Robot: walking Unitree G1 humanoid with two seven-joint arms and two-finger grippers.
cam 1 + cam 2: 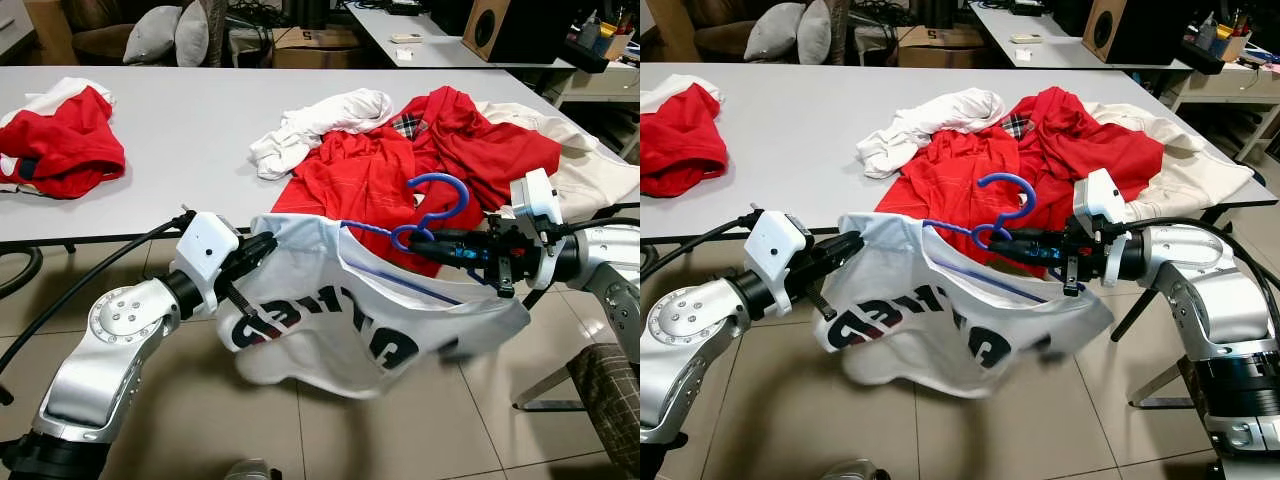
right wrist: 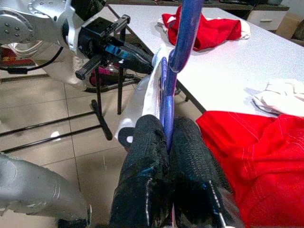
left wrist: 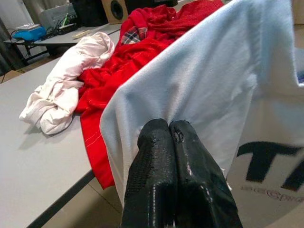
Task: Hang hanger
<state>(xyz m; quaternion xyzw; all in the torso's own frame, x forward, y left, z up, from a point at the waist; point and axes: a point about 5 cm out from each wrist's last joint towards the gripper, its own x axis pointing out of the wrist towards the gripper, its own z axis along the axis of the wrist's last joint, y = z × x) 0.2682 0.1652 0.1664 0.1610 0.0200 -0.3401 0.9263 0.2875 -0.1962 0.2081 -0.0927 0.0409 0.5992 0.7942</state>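
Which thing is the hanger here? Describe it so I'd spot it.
Look in front of the long grey table, where a white shirt with black lettering hangs between two grippers. The blue plastic hanger rises from the right gripper, the only curled blue hook among red and white clothes.

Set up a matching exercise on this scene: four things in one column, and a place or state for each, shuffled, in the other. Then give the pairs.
Things:
1. blue hanger
2. white T-shirt
3. left gripper
4. cream garment

Places or states:
A. lies on the grey table, at its right end
B. shut on the T-shirt's edge
C. hangs off the table, held between both arms
D. pinched near its hook by the right gripper

Pairs: 1-D, 2-C, 3-B, 4-A
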